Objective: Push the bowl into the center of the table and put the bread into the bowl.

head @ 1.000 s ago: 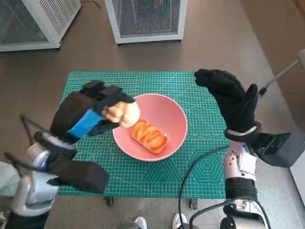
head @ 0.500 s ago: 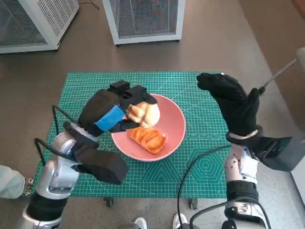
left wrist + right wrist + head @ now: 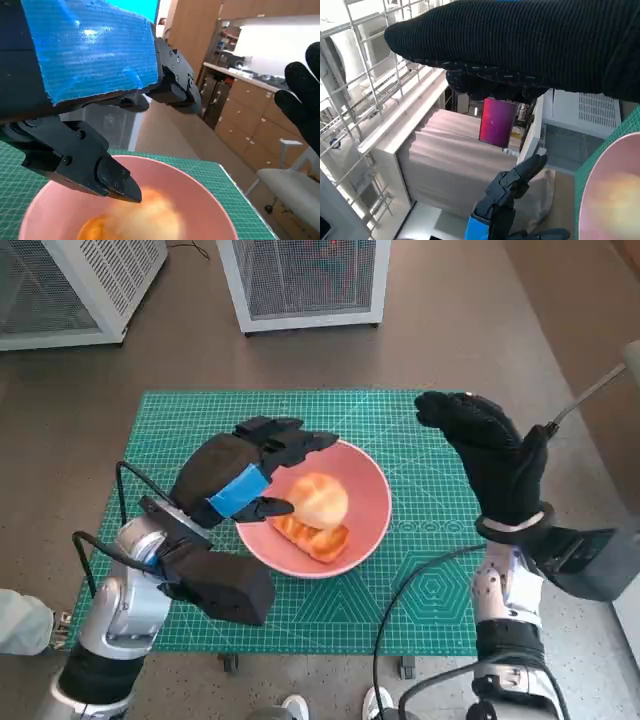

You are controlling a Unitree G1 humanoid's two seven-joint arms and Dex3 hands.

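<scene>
The bowl (image 3: 318,506) is sitting near the middle of the green mat (image 3: 420,580) that covers the surface, so the push looks done. Inside it a pale round bun (image 3: 320,499) is dropping onto an orange-brown ridged pastry (image 3: 310,535), which is lying toward the rim nearest the robot. The bun is falling free into the bowl, judging by the gap around it; in the left wrist view it is showing only as a soft pale blur (image 3: 145,217) with an orange patch beside it.

The left robot hand (image 3: 247,478) is hovering over the bowl's left rim with its fingers spread apart and holding nothing, one fingertip (image 3: 281,507) just beside the bun. That pose fits a release: fingers opened so the bun drops onto what is already in the bowl. In the left wrist view the black fingers (image 3: 90,162) are reaching out above the pink rim (image 3: 200,185), apart from the bread.

The right robot hand (image 3: 490,455) is hanging raised to the right of the bowl, well apart from it, fingers loosely extended and empty, probably kept out of the way.

The bowl is smooth, pink and shallow. Beyond the mat from the bowl, white mesh-fronted cabinets (image 3: 305,280) are standing on the brown floor.
</scene>
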